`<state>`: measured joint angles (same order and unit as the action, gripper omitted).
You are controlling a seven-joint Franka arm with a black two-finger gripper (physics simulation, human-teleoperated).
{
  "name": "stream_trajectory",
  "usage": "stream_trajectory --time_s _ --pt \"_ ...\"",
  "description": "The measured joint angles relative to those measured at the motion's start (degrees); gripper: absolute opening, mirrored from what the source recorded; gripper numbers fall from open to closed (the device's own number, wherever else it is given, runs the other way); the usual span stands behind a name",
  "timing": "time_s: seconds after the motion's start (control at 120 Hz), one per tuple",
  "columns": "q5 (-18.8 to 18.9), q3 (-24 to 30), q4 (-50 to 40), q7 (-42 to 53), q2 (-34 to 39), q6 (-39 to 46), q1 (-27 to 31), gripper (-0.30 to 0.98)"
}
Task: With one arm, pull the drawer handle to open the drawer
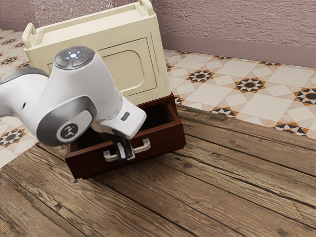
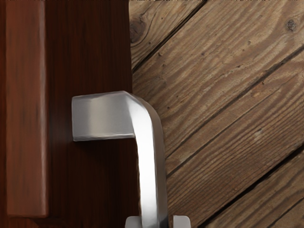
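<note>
Between the two fingers (image 2: pixel 182 222) of my gripper (image 1: pixel 126 154) runs the bar of the metal handle (image 2: pixel 151 166), one finger against each side, so I read the grip as narrow and closed on it. The handle is fixed to the dark red-brown front of the drawer (image 1: pixel 165 140), which lies right beside my fingertips; in the exterior view its two bent ends show on either side of them. Behind the gripper, toward the cream cabinet (image 1: pixel 140 64), the drawer stands clearly open: its front is well apart from the cabinet, and the hollow inside shows beneath my hand, with the side walls reaching back. Judging by that, the reach and the grasp are done, and so is a good share of the pull. How much travel is left I cannot tell, since the far end of the drawer is hidden under the cabinet and my arm. If more opening is wanted, the next move should be a steady draw straight away from the cabinet, over the wooden planks (image 1: pixel 222 173) in front of my fingers, keeping the hand level with the bar. Pulling askew could make the drawer bind or let the smooth bar slide out of the pads; otherwise only letting go remains.
</note>
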<state>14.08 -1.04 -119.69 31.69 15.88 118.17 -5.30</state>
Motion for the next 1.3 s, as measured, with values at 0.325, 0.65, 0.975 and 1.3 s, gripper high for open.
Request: stream_trajectory --time_s 0.325,0.65,0.975,1.3 --pt "-0.8 2.4 -1.5 -2.4 2.2 -1.1 0.1 -0.1" --pt "-1.0 4.0 -2.4 -4.4 3.2 -2.1 0.1 -0.1" --pt "-1.0 5.7 -3.1 -6.2 3.7 -2.5 0.1 -0.1" --pt "-1.4 7.2 -3.5 -7.7 4.7 -3.0 0.1 -0.1"
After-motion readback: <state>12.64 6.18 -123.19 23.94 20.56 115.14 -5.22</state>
